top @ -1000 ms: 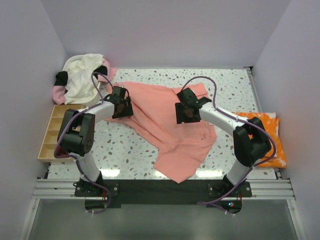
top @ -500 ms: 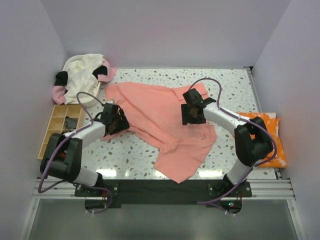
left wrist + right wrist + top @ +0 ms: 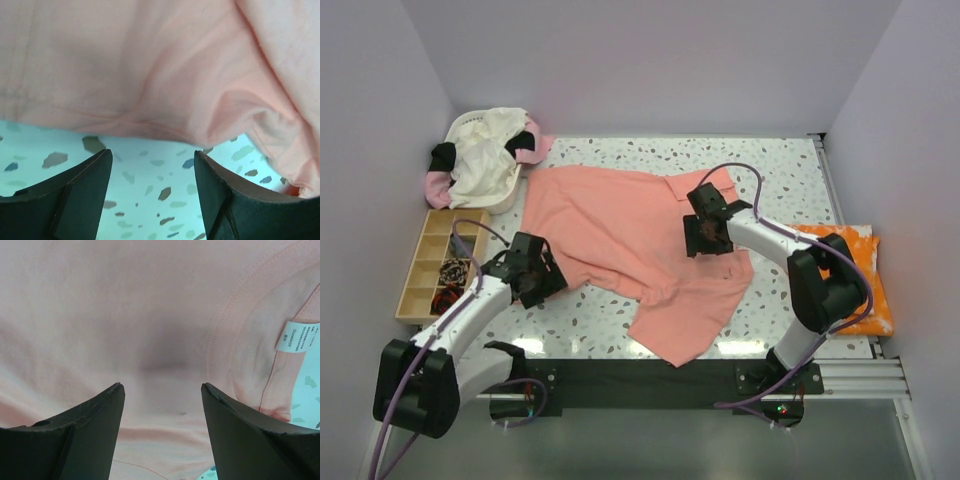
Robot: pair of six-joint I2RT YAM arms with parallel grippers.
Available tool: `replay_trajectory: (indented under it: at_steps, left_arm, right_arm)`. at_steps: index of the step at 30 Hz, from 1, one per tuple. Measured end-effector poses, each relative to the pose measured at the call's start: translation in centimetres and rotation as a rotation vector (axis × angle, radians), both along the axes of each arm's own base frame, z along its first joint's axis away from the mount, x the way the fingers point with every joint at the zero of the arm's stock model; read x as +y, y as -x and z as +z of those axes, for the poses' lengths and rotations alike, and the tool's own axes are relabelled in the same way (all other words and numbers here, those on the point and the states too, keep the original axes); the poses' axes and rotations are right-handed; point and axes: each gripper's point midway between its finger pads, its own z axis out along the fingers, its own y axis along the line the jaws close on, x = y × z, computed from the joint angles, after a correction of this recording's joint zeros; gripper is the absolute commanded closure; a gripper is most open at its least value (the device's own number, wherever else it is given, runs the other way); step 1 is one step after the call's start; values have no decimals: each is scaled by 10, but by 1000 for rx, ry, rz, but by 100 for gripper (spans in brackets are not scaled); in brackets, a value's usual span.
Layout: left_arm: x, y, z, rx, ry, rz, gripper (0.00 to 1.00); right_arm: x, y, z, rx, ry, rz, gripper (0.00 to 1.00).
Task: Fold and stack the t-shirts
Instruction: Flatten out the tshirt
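A plain salmon-pink t-shirt lies spread and rumpled across the middle of the speckled table; its white neck label shows in the right wrist view. My left gripper is open and empty, over bare table just off the shirt's left hem. My right gripper is open and empty, hovering over the shirt's cloth near the neckline. An orange t-shirt with white splotches lies folded at the right edge. Cream and pink shirts are heaped in a basket at the back left.
A wooden compartment tray with small dark items sits at the left edge. The white basket stands in the back left corner. Walls close the table on the back and both sides.
My left gripper has let go of the shirt's left side and drawn back toward the near left. The shirt now lies flatter and wider on the left. My right gripper shifted slightly right.
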Motion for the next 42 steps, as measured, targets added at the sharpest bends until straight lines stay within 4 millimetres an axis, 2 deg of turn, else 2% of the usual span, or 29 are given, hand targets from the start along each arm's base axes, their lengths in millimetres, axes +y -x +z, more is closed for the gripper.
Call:
replay_trajectory:
  at_steps: [3,5,8,11,15,20,23,25,32,37,42]
  left_arm:
    - [5,10,11,13,-15,12,27]
    - [8,7,27,-24,-27,18,27]
    - [8,-13,52,-102,-35,19,27]
    - [2,-37,61,-143,-30,11,28]
    - [-11,-63,35,-110,-11,-32,28]
    - [-26,-69,6,-77,43,-68,29]
    - [-28,-59,-9,-45,64,-81,29]
    - [-30,-55,-11,-51,77,-85,28]
    - [-32,-36,-10,-61,119,-96,27]
    - [-33,-5,-9,-9,158,-105,27]
    - [-28,34,-7,82,166,-102,27]
  right_arm:
    - [-4,5,-2,7,3,-2,32]
    - [-6,7,1,-1,-1,-4,31]
    - [-6,4,13,-35,-20,-9,31]
    - [-6,-2,22,-70,-36,-17,31]
    - [-6,-19,27,-93,-51,-26,31]
    - [0,-51,29,-115,-79,-37,32]
    - [2,-74,20,-103,-90,-52,32]
    - [0,-79,9,-82,-86,-62,32]
    - [-7,-72,-30,19,-70,-87,31]
    - [-10,-71,-32,5,-75,-104,31]
    - [-26,-65,-33,-15,-84,-146,31]
